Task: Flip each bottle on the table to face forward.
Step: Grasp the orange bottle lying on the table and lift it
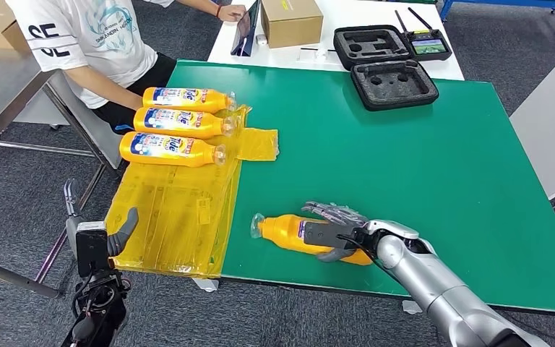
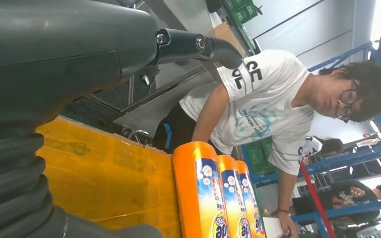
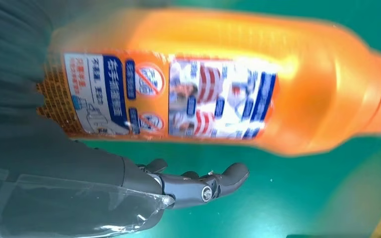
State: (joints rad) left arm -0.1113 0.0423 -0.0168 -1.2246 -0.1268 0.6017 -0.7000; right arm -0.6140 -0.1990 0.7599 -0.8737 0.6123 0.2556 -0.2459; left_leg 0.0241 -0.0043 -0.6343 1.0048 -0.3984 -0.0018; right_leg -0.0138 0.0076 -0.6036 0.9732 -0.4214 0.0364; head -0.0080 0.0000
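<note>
An orange bottle (image 1: 282, 231) lies on its side near the front edge of the green table (image 1: 405, 159), cap pointing left. My right hand (image 1: 336, 230) reaches over its rear half with fingers stretched along the far side. In the right wrist view the bottle (image 3: 218, 79) is blurred, its small-print label faces the camera, and the fingers stand apart from it over green table. Three more orange bottles (image 1: 188, 97) (image 1: 184, 121) (image 1: 172, 148) lie side by side on a yellow plastic sheet (image 1: 173, 217), blue-and-white labels up. My left hand (image 1: 97, 235) hangs off the table's left edge, holding nothing.
A person in a white T-shirt (image 1: 94, 43) sits at the table's far left corner, close to the three bottles (image 2: 218, 198). An open black foam case (image 1: 394, 83) (image 1: 372, 45), a controller (image 1: 428, 45), a cardboard box (image 1: 291, 20) and a tablet (image 1: 246, 29) stand at the back.
</note>
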